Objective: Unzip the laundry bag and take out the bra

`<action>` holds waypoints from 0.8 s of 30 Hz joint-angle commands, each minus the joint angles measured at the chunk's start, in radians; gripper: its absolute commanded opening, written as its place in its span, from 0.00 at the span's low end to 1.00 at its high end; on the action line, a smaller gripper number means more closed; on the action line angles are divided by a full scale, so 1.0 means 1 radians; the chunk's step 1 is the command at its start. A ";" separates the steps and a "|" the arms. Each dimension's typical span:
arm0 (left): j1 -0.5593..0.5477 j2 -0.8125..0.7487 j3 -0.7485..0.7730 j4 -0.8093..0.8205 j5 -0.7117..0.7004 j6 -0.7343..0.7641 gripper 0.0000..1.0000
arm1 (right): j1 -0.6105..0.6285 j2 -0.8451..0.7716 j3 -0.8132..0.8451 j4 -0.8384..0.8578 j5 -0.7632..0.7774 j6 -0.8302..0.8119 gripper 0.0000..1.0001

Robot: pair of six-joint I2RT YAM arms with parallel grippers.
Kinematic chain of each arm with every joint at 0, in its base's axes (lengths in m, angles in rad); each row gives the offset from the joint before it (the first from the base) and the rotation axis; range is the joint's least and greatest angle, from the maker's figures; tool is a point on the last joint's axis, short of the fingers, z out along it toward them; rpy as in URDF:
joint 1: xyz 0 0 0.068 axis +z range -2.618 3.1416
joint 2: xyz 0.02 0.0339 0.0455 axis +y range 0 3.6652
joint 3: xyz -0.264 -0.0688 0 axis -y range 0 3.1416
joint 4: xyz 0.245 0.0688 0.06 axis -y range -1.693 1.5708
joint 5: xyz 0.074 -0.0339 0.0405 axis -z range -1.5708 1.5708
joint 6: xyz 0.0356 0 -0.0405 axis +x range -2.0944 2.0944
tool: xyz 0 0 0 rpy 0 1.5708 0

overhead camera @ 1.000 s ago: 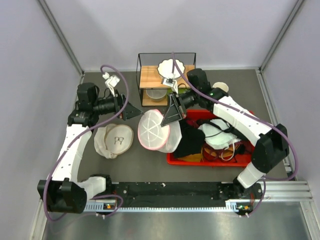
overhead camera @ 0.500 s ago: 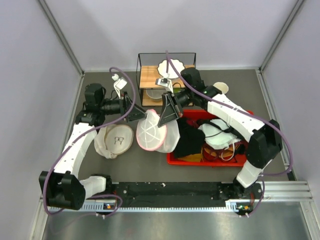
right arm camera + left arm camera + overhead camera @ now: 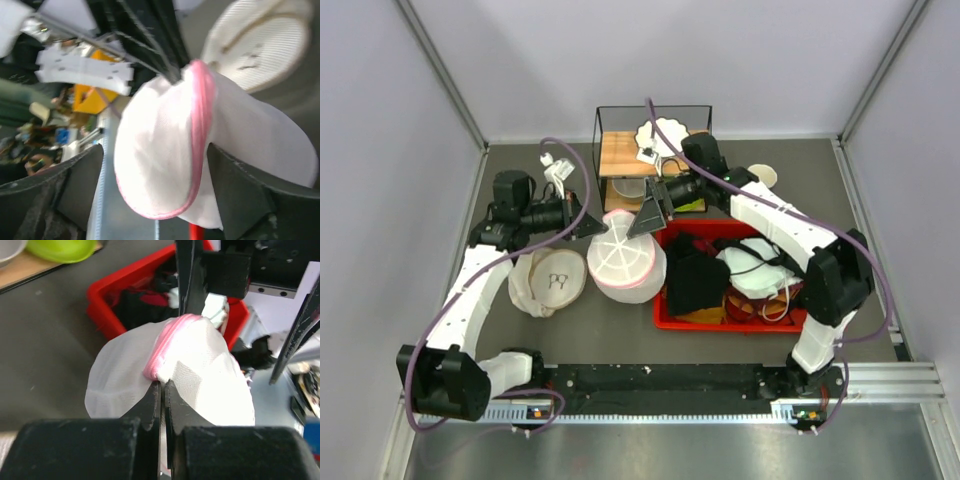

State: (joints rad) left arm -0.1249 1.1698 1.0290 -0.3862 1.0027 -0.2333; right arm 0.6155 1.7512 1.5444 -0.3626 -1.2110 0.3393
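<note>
The round, domed white mesh laundry bag with its pink zipper band sits at the middle of the top view, held up above the dark table by the left gripper between a cream padded round piece on its left and a red plastic bin of dark and white clothing on its right. Its flat face, crossed by white seams, tilts up toward the camera. The mesh is translucent, but what lies inside cannot be made out.

In the left wrist view the bag bulges above the left gripper, whose jaws are pressed together on the mesh edge just under the pink band.

The left arm reaches in from the left of the top view, its gripper at the bag's upper left rim. The right arm arcs over the bin from the right, and the right gripper reaches in nearly level at the upper right rim. In the right wrist view its jaws stand wide apart, gripping nothing, with the pink band of the bag running between them.
</note>
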 commanded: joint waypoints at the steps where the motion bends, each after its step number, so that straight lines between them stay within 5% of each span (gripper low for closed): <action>1: 0.008 -0.030 0.026 -0.047 -0.304 -0.093 0.00 | -0.046 -0.001 0.030 0.022 0.336 0.044 0.91; 6: 0.005 -0.033 -0.160 0.190 -0.358 -0.374 0.00 | -0.049 -0.077 -0.015 0.011 0.629 0.043 0.97; 17: 0.002 -0.209 -0.437 0.236 -0.719 -0.690 0.00 | -0.017 -0.232 -0.245 0.011 1.031 0.204 0.96; 24: 0.004 -0.423 -0.497 0.170 -0.843 -0.776 0.00 | 0.096 -0.271 -0.417 0.172 0.965 0.343 0.91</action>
State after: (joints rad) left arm -0.1215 0.8219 0.5278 -0.2398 0.2520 -0.9287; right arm 0.6525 1.5261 1.1988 -0.3248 -0.2131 0.5705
